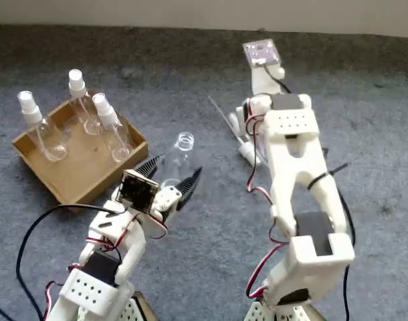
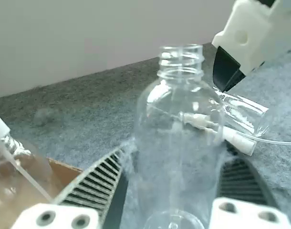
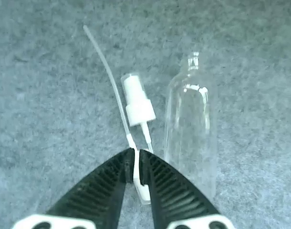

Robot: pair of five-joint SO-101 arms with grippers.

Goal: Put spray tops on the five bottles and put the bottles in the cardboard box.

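Overhead, I count three capped bottles (image 1: 83,107) standing in the cardboard box (image 1: 83,170); two remain. Through the left wrist, my left gripper (image 2: 176,152) seems clasped on the upright uncapped bottle (image 2: 179,109). Through the right wrist, my right gripper (image 3: 137,152) hovers empty above a spray top (image 3: 143,192) beside a lying bottle (image 3: 191,129).

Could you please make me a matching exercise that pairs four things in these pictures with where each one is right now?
Things:
1. capped bottles
2. upright uncapped bottle
3. long-tubed spray top
4. lying bottle

Places:
A. under the tips of the right pincer
B. on the carpet, beside a loose spray top
C. in the cardboard box
D. between the jaws of the left pincer

Pairs: 1-C, 2-D, 3-A, 4-B.
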